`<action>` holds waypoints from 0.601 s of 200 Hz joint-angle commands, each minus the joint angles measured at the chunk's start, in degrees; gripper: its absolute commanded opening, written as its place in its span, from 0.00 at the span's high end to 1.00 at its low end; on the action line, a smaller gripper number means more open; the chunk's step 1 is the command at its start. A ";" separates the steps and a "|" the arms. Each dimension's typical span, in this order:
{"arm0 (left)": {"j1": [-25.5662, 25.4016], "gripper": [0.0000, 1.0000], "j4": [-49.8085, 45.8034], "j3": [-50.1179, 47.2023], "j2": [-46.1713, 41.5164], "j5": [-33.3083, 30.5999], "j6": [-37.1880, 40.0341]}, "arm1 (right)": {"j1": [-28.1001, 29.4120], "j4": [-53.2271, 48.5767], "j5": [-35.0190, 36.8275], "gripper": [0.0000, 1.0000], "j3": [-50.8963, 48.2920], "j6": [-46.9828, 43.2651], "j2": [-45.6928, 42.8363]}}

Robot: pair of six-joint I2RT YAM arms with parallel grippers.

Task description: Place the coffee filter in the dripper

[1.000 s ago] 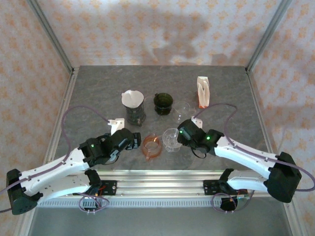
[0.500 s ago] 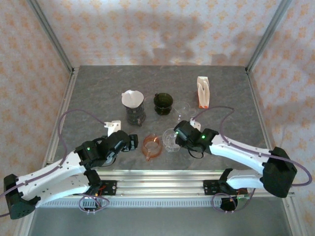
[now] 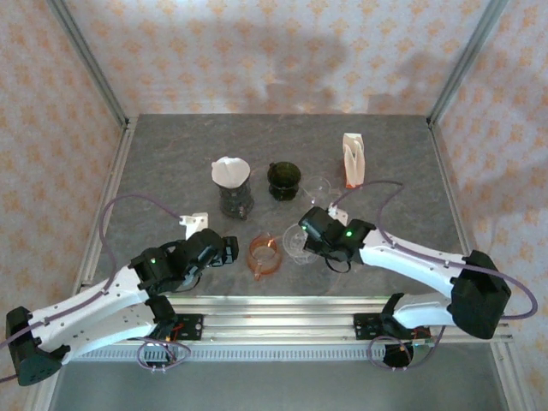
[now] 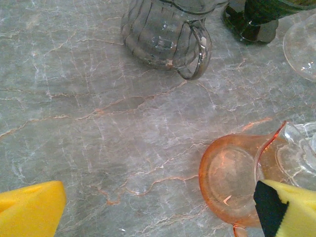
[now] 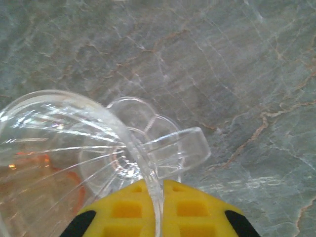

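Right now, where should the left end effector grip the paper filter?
Pinch the paper filter's free upper rim, coming from above on its near-left side: one finger inside the cone, one outside. It sits mouth-up in the ribbed glass server, so only the rim stands clear. The left end effector is open; the right end effector holds the clear dripper.

Clear dripper (image 5: 98, 153) rim clamped between yellow jaws; grey marble table (image 5: 232, 64) beneath.

Lab enclosure: patterned walls (image 3: 282, 51), aluminium frame (image 3: 92, 64)
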 commanded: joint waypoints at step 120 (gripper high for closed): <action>1.70 0.00 -6.46 4.51 -8.35 -7.71 1.22 | 2.84 -5.92 -15.35 1.00 23.15 -22.83 2.89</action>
